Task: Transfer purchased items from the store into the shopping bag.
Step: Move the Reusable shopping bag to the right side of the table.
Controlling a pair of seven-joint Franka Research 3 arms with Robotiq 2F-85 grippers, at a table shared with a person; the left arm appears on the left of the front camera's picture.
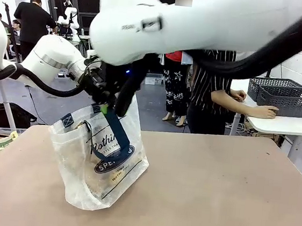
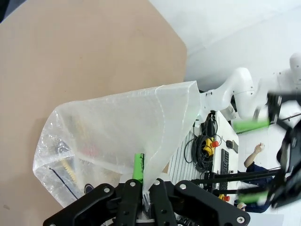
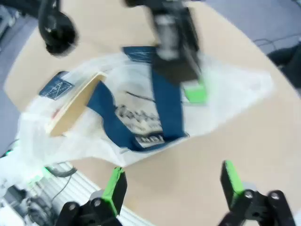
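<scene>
The shopping bag [image 1: 100, 159] stands on the brown table [image 1: 223, 196], left of centre, its navy strap [image 1: 117, 136] hanging down the front. My left gripper [image 1: 104, 104] is shut on the bag's top rim and holds it up; the rim sits pinched between its fingers [image 2: 138, 167]. A flat brown box [image 3: 75, 108] lies inside the open bag [image 3: 141, 113], and small cream and red items [image 2: 70, 165] show dimly through the plastic. My right gripper [image 3: 172, 183] hovers above the bag, open and empty, blurred. The dark grey basket [image 1: 290, 100] stands on a white side table, far right.
A person in a striped top stands at the far side, one hand [image 1: 262, 110] resting beside the basket. My right arm [image 1: 204, 21] crosses the top of the front view. A black bag [image 1: 7, 114] lies on the floor to the left.
</scene>
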